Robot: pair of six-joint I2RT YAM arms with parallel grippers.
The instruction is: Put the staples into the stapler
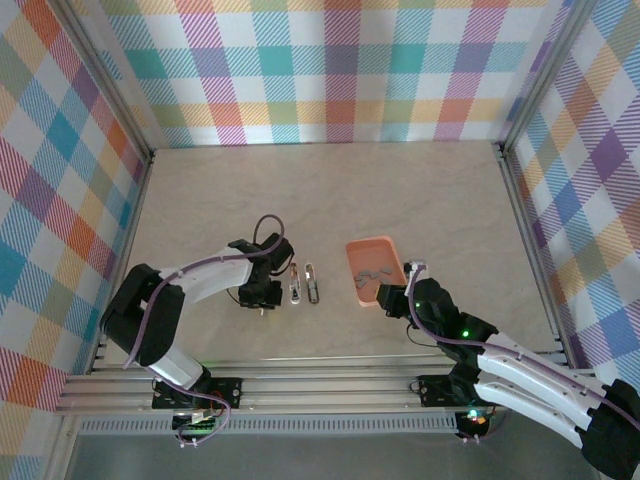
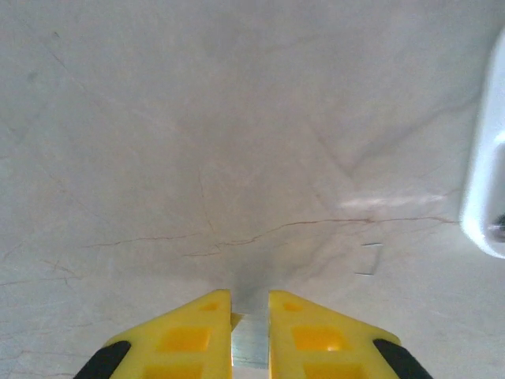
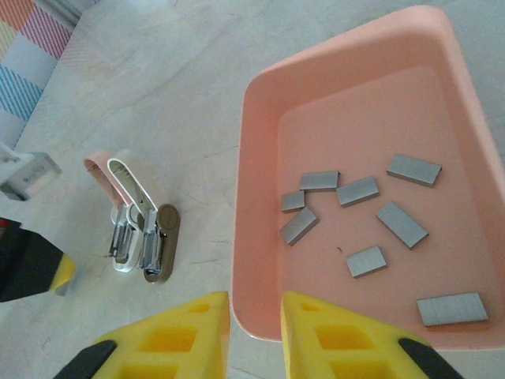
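Looking down from above, you have the left gripper (image 1: 262,298) low over the worktop (image 1: 330,200), just left of two small staplers lying side by side. Its wrist camera shows the left gripper (image 2: 251,296) closed tight, a small silvery staple strip (image 2: 251,347) pinched between the yellow fingers (image 2: 181,335).

The stapler (image 1: 313,283) you need to load is the grey one with the pale top. It is the one nearer the tray (image 1: 350,265) and lies just beside the white-and-pink stapler (image 1: 295,285). From the right wrist, you see the stapler (image 3: 162,241) left of the tray (image 3: 241,197) and apart from it, with the white-and-pink stapler (image 3: 118,209) just beyond.

The staples (image 3: 402,223) lie scattered on the tray floor as eight short grey strips, none stacked.

Your right gripper (image 1: 392,297) sits at the tray's near edge. In close-up, the right gripper (image 3: 256,296) is part open, above the tray's near corner; it is not pinching the rim.
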